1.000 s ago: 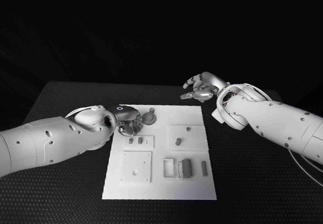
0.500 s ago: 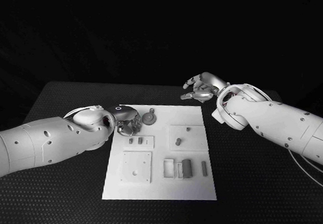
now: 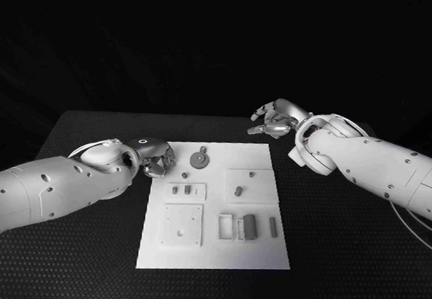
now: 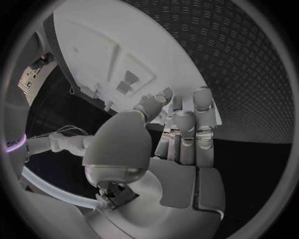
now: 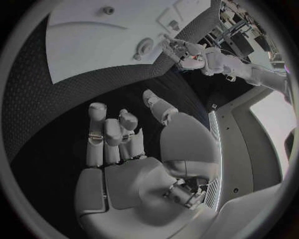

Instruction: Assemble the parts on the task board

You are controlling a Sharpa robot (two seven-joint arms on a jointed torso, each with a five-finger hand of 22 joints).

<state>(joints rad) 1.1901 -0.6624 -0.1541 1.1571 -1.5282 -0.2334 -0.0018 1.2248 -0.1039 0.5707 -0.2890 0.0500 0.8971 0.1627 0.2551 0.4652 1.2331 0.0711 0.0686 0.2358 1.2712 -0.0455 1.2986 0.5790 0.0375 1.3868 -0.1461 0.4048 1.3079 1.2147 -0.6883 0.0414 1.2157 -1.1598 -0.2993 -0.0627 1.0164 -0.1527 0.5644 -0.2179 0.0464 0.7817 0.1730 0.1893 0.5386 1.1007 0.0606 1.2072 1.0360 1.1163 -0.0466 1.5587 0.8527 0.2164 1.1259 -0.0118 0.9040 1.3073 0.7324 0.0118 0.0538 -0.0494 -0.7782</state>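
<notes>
L hand [image 3: 155, 160] curled by board [image 3: 258, 254]; R hand [image 3: 275, 119] raised.

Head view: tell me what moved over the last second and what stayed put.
The left hand drew back off the task board toward the robot's left, from above the small parts near the round grey part to the board's edge; it holds nothing. The right hand shifted slightly away beyond the board's far corner, fingers apart. The round part and the other pieces on the board lie as before.

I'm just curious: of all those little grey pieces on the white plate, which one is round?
The round piece near the white plate's far edge, close to the left hand. It is a disc with a small stub; the others are blocks or pegs.
</notes>
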